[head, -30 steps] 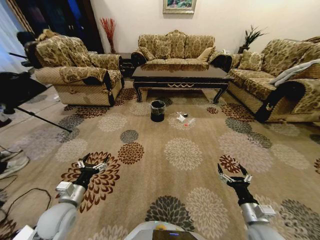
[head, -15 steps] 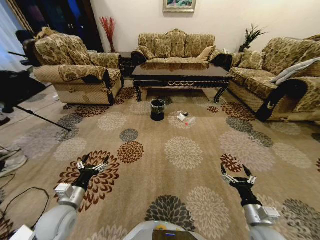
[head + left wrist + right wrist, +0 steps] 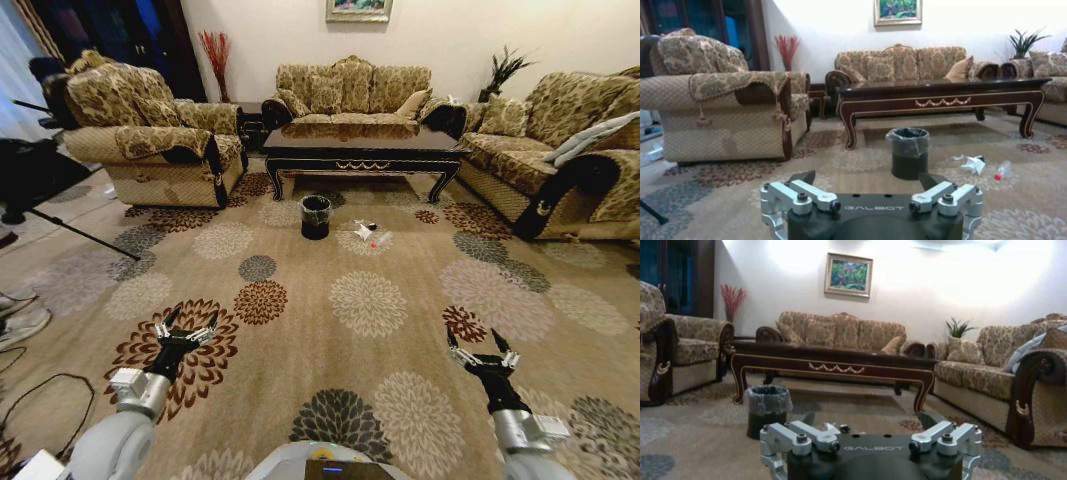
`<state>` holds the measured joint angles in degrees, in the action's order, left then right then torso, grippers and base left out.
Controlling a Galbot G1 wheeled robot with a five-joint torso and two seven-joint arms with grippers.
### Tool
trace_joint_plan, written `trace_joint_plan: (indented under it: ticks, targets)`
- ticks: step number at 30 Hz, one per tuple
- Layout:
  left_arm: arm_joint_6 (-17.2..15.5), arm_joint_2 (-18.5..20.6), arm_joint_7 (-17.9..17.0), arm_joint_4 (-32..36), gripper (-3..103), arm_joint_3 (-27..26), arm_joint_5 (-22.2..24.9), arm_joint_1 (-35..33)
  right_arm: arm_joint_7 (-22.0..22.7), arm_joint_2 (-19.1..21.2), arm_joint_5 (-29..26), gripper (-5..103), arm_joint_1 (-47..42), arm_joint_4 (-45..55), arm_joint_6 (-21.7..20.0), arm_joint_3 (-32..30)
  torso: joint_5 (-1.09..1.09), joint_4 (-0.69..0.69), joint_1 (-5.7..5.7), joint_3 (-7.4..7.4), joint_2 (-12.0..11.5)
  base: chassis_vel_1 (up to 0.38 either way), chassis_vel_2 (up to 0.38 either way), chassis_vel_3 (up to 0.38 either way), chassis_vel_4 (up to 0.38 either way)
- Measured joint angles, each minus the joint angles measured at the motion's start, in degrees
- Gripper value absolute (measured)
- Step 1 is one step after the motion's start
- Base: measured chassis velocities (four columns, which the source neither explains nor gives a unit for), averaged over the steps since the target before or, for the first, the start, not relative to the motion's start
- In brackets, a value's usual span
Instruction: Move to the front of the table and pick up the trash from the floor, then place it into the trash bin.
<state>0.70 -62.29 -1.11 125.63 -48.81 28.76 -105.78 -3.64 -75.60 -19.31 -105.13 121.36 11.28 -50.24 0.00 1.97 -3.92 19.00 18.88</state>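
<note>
Nearest the camera, at the bottom of the head view, both arms reach forward over the flowered carpet (image 3: pixel 370 300). The left gripper (image 3: pixel 186 330) hangs at lower left with its fingers spread apart and nothing between them; the right gripper (image 3: pixel 482 352) hangs at lower right, likewise spread and empty. In each wrist view the gripper's own fingers splay wide at the bottom edge, left gripper (image 3: pixel 867 182) and right gripper (image 3: pixel 867 421). Farther up, about the middle of the head view, the bin (image 3: pixel 315 217) stands upright on the carpet, black with a clear liner, just before the table. To the right of the bin, near it but apart, lies the trash (image 3: pixel 369 233): a crumpled white paper, a clear piece with a red end and a small dark bit, all on the carpet. The left wrist view shows the bin (image 3: pixel 908 152) at centre and the trash (image 3: pixel 981 165) at its right, the red-tipped piece farthest right. The right wrist view has the bin (image 3: pixel 767 407) at lower left. Behind them the table (image 3: pixel 362 152) stretches across the upper centre, dark and glossy on curved legs. An armchair (image 3: pixel 150 135) sits at upper left, a sofa (image 3: pixel 352 90) behind the table, and another sofa (image 3: pixel 560 150) at upper right.
</note>
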Motion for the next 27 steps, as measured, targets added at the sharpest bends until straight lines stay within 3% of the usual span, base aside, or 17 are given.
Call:
trace_joint_plan:
  ticks: [27]
  targets:
    - [0.13, -0.61, -0.13, -0.05, 100, 0.44, -0.12, 0.52, -0.81, -0.53, -0.14, 100, -0.76, 0.18, 0.33, -0.58, 0.0, 0.0, 1.93, -4.28, -6.2, 0.0, 0.0, 0.0, 0.0]
